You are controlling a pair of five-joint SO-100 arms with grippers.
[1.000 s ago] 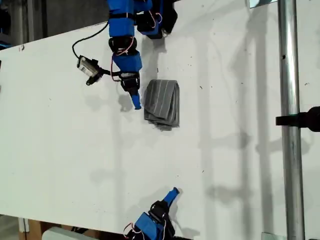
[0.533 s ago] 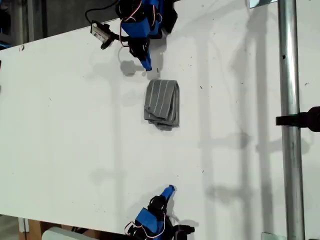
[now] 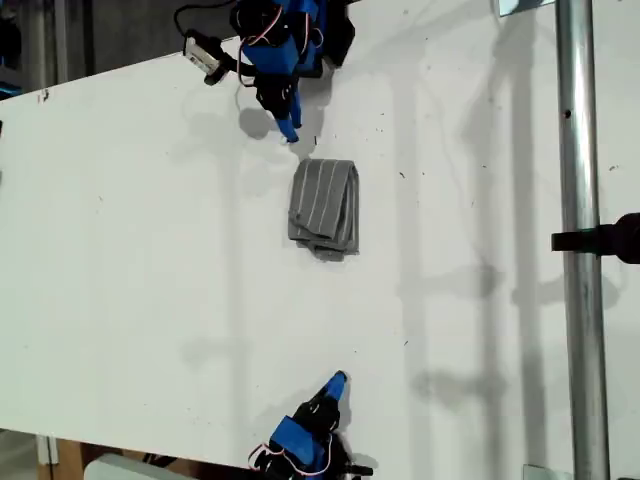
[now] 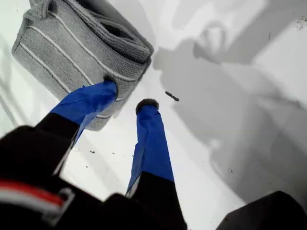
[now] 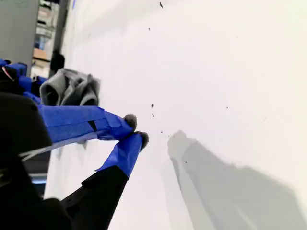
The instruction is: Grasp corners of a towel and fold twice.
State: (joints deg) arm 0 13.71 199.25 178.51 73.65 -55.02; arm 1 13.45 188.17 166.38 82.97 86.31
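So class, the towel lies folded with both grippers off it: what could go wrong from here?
1. The towel has uneven layers poking out at its lower end in the exterior view, so the fold might slump or spring open.
2. My first gripper hangs open right beside the towel's edge. A careless move could snag a layer and undo the fold.

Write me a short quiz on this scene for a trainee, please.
1. True or false: my first gripper holds the towel.
2. The towel is: A) spread out flat B) folded into a compact bundle C) hanging from a gripper.
3. Which gripper is nearer the towel in the exterior view?
Key: 1 false, its jaws are open and empty; 2 B; 3 my first gripper.
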